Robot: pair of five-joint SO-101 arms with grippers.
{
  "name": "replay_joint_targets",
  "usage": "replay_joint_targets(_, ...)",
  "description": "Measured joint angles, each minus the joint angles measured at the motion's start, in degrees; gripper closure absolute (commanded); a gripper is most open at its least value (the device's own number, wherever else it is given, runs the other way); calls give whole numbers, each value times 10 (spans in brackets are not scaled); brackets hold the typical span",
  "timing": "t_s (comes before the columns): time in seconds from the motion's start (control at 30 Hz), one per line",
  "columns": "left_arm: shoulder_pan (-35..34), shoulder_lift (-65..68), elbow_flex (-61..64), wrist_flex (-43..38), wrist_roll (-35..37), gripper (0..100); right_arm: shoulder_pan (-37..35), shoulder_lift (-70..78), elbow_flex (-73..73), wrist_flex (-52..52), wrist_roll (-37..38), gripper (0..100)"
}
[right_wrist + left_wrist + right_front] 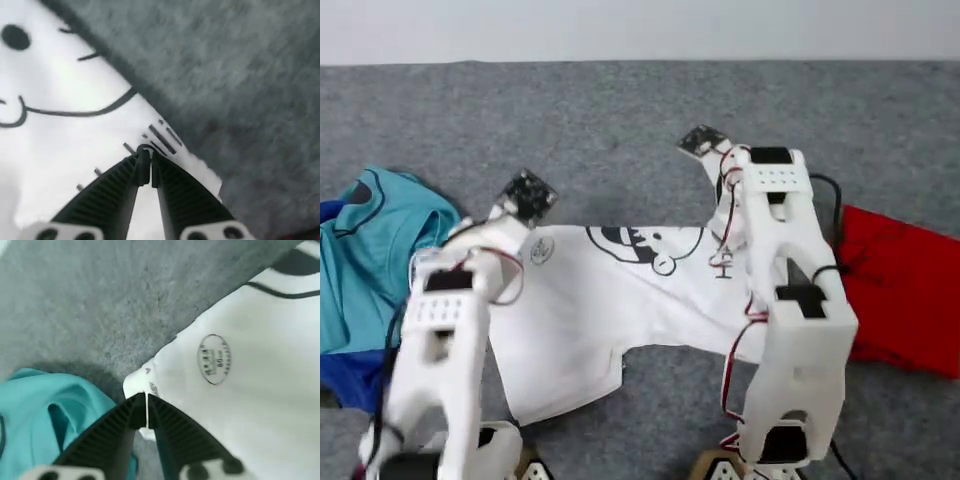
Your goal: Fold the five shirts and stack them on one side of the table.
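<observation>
A white shirt (610, 310) with a black cartoon print lies spread in the middle of the grey table. My left gripper (146, 407) is shut on the white shirt's (240, 390) edge near a round label, beside the teal shirt (45, 415). My right gripper (145, 160) is shut on the white shirt's (60, 145) far edge by the black stripes. In the high view the left arm (450, 330) stands over the shirt's left side, the right arm (785, 290) over its right side. A teal shirt (370, 255) over a blue one (350, 380) lies at left. A red shirt (905, 290) lies at right.
Grey felt table surface (620, 130) stretches bare behind the shirts up to the pale wall. The arms' bases stand at the near table edge.
</observation>
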Motion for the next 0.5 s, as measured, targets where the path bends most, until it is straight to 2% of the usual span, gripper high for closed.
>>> replay_joint_targets(0.13,-14,134,-89,12,0,991,-1,76,-111,31,0,984)
replay_joint_targets(0.27,-35,225,-178,76,0,990,-1,147,-229,59,0,984)
replay_joint_targets(0.37,-50,268,-228,120,-5,991,-1,189,-320,86,0,984)
replay_joint_targets(0.5,-66,285,-257,138,-23,992,0,219,-434,147,0,980)
